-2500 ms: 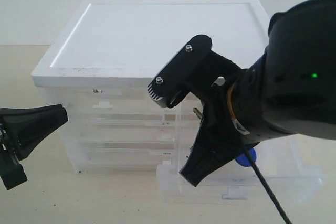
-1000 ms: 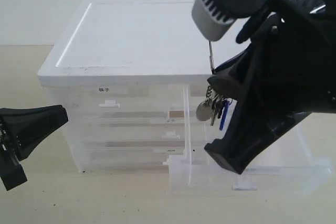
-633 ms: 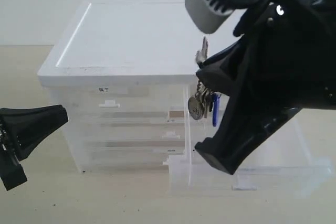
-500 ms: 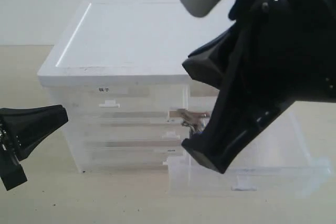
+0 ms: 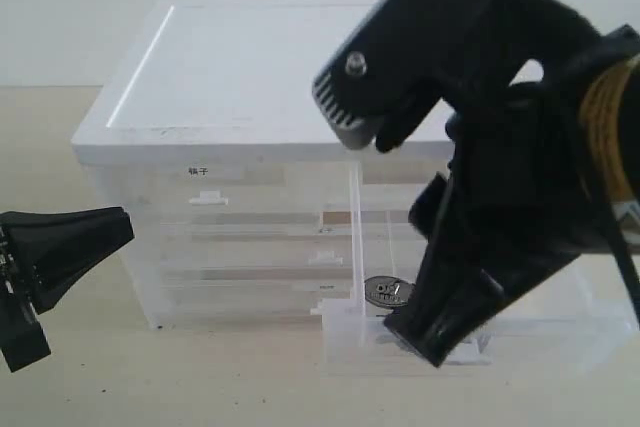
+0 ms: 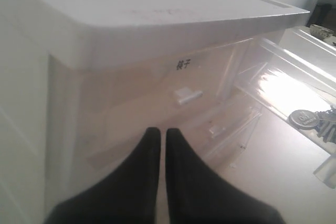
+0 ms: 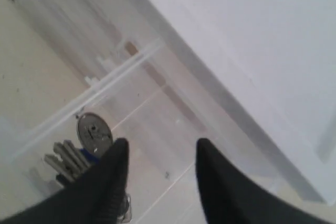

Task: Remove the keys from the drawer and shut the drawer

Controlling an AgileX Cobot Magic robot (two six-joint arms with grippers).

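The right claw (image 7: 161,148) is about half spread and grips nothing. It hangs just above the one bunch of keys (image 7: 79,153), which lies inside the single pulled-out drawer (image 5: 560,337). The left claw (image 6: 161,130) is pressed together, empty, near the cabinet (image 5: 270,67).

The right gripper (image 5: 385,232) is hanging in front of the right half of the cabinet (image 5: 250,77), its two black fingers standing well apart and gripping nothing, both reaching down toward the pulled-out drawer. The bulky right arm (image 5: 560,177) is looming in front of the cabinet's right half. The left gripper (image 5: 100,232) is hovering low, apart from the cabinet's left front corner and pointing at it, fingers pressing together, empty
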